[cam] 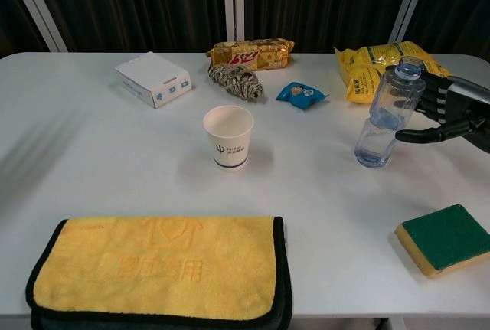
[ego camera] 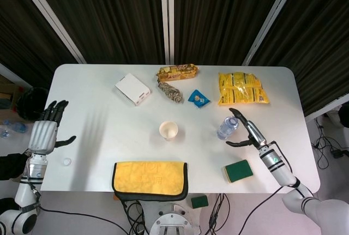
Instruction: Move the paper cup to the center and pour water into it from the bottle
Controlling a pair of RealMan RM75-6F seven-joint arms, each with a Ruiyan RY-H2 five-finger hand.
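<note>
The white paper cup (ego camera: 168,130) (cam: 228,136) stands upright near the middle of the table. The clear plastic bottle (ego camera: 227,127) (cam: 389,112) stands upright to its right, holding a little water. My right hand (ego camera: 246,131) (cam: 442,112) is open just right of the bottle, with the fingers spread toward it and the thumb tip close to its side. It holds nothing. My left hand (ego camera: 44,134) hovers open at the table's left edge, far from the cup, and shows only in the head view.
Along the back lie a white box (ego camera: 132,88), a biscuit pack (ego camera: 177,72), a woven bundle (ego camera: 170,91), a blue snack packet (ego camera: 198,98) and a yellow bag (ego camera: 241,88). A yellow towel (ego camera: 150,179) and a green sponge (ego camera: 238,170) lie near the front edge. A small white round object (ego camera: 66,162) sits front left.
</note>
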